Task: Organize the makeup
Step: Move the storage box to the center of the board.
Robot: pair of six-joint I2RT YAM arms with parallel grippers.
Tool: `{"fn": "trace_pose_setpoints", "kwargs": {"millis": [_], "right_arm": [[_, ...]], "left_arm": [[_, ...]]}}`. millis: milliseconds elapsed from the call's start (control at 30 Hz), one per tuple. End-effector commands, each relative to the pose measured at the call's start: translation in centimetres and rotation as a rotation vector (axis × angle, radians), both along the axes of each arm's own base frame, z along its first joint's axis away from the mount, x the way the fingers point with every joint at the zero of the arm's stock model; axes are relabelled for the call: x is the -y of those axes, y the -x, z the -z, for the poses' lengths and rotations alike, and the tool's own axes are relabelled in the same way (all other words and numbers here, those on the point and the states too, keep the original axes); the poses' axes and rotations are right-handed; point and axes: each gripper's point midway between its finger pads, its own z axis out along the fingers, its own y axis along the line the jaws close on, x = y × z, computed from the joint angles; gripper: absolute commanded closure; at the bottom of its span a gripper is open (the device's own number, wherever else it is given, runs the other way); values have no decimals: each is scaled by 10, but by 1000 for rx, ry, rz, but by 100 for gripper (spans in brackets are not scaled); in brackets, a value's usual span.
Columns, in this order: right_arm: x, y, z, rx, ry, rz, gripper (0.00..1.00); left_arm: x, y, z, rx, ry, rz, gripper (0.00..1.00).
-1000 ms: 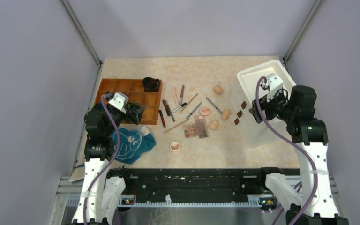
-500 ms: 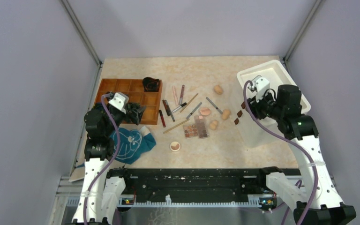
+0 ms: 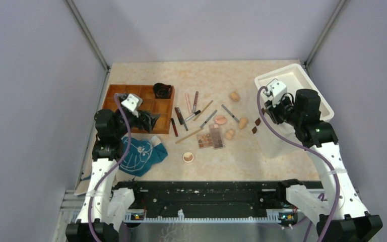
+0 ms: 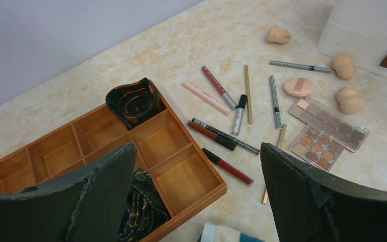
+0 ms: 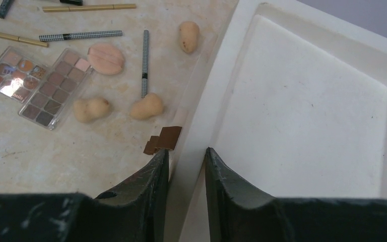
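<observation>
Found left gripper (image 4: pixel 197 151) wide, above wooden tray (image 4: pixel 181 176). Found right gripper (image 5: pixel 186 152) narrow, astride white bin (image 5: pixel 302 126) rim; unable to tell whether clamped. Noted 3 sponges (image 5: pixel 147 107), palettes (image 5: pixel 35 85) outside.

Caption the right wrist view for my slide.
Right gripper straddles the rim of the white bin; sponges and eyeshadow palettes lie alongside.

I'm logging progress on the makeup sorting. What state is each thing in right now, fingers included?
Wooden organizer, visible compartments mostly empty; dark patterned roll in a corner one.
White bin, nothing inside where visible.
Two eyeshadow palettes, closed, flat on table.
Pencils and tubes, scattered, outside the organizer.
Sponges, loose on table.
Teal cloth, crumpled.
Left gripper, fingers wide open, holding nothing.
Right gripper, fingers astride the bin's wall, narrow gap; grip unclear.
</observation>
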Motion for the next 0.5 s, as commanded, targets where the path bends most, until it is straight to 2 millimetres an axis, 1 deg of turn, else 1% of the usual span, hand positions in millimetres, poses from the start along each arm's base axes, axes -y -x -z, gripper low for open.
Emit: {"fn": "trace_pose_setpoints", "kwargs": {"millis": [0,133,200,233,267,367,467], "right_arm": [[-7,-3,14,-56,25,-56,81],[-5,-9,11,-38,37,-48,92],[-1,-15,12,-26,43,-18,95],[2,-18,12,-16,49,3,97],[5,-23,12,-5,54,25,99],[11,-38,10,30,65,74,100],[7,-53,10,24,62,64,100]], "left_arm": [[14,-8,-21,41,-26,107,1],[24,-21,-14,11,-43,161,1],[28,-29,-10,-9,-43,175,1],[38,-31,-7,-18,-43,204,1],[42,-34,-5,-25,-48,214,1],[56,-43,5,-47,-57,232,1],[70,-45,13,-52,-65,252,1]]}}
